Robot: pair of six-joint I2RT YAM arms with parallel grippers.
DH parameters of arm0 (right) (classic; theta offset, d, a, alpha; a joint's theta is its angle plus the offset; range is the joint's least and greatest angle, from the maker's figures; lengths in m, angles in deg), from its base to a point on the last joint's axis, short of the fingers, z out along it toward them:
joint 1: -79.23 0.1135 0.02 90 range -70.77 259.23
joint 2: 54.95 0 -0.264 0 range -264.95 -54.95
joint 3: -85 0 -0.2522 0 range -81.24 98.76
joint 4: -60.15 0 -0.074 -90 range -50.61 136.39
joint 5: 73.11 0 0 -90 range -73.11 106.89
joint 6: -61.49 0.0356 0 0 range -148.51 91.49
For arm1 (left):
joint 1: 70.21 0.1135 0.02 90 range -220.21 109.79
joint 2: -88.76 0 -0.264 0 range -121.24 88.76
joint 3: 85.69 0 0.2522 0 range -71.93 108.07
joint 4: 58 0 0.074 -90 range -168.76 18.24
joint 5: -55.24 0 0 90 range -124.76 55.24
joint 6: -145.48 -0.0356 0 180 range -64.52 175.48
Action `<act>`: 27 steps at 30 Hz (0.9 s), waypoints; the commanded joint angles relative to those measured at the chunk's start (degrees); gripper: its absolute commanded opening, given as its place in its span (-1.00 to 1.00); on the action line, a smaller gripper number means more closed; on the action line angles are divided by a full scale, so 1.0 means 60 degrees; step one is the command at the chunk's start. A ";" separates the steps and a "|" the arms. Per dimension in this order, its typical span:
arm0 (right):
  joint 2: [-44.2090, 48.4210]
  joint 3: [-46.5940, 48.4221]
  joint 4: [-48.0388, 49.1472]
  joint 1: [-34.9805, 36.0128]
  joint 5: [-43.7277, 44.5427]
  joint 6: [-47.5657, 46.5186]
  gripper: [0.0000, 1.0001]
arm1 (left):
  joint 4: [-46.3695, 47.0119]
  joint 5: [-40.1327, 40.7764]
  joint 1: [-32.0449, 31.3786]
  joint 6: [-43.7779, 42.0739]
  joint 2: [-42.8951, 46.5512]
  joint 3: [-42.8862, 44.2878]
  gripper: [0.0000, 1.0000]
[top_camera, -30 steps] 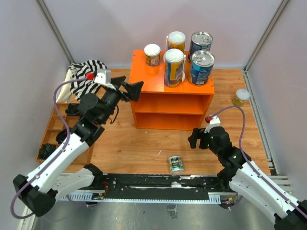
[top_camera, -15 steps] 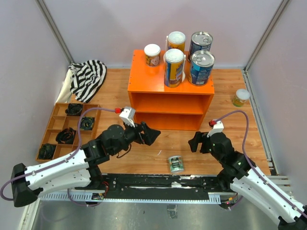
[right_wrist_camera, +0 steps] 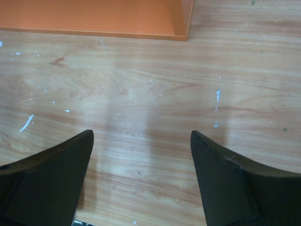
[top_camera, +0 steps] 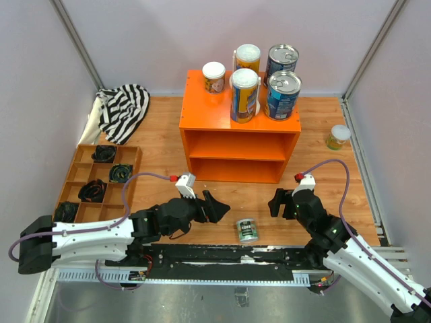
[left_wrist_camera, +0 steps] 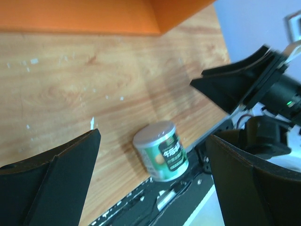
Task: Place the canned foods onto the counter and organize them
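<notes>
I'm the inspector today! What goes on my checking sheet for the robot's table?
Surface: wooden table, scuffed with pale flecks.
Job's things: on the orange counter stand a small can, two tall cans and two wide blue cans. The green can and yellow can are on the table.
Clutter: striped cloth; brown tray holding dark coiled bits.
Grippers: left gripper open beside the green can; right gripper open, holding nothing.
Cables: left purple cable and right purple cable loop off the wrists, touching no can.
Surroundings: pale walls; nothing else seen.
</notes>
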 commanded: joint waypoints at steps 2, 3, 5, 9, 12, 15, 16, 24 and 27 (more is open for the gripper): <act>-0.0091 -0.0096 -0.0247 0.0144 0.0343 0.0186 0.70 | 0.2161 0.0449 -0.0742 0.1383 -0.1299 -0.0642 0.99; -0.0087 -0.0083 -0.0252 0.0144 0.0337 0.0186 0.70 | 0.2349 0.0477 -0.0861 0.1476 -0.1593 -0.0635 0.99; -0.0090 -0.0064 -0.0244 0.0143 0.0388 0.0187 0.69 | 0.2661 0.0463 -0.1012 0.1620 -0.2174 -0.0541 0.99; -0.0034 -0.0052 -0.0244 0.0144 0.0400 0.0198 0.70 | 0.3124 0.0306 -0.1085 0.2109 -0.3012 -0.0464 0.99; 0.0061 -0.0071 -0.0230 0.0144 0.0374 0.0212 0.70 | 0.3391 0.0298 -0.1085 0.2883 -0.3315 -0.0604 0.99; 0.0126 -0.0109 -0.0209 0.0136 0.0358 0.0215 0.70 | 0.3635 0.0247 -0.1085 0.3472 -0.3607 -0.0668 0.99; 0.0133 -0.0121 -0.0190 0.0139 0.0362 0.0212 0.70 | 0.3626 0.0260 -0.1093 0.3647 -0.3695 -0.0638 0.99; 0.0260 -0.0208 -0.0155 0.0143 0.0404 0.0146 0.70 | 0.2935 0.0035 -0.1143 0.3984 -0.4525 0.0256 0.99; 0.0365 -0.0316 -0.0025 0.0140 0.0446 0.0112 0.70 | 0.2840 -0.0100 -0.1178 0.4148 -0.4907 0.0507 0.99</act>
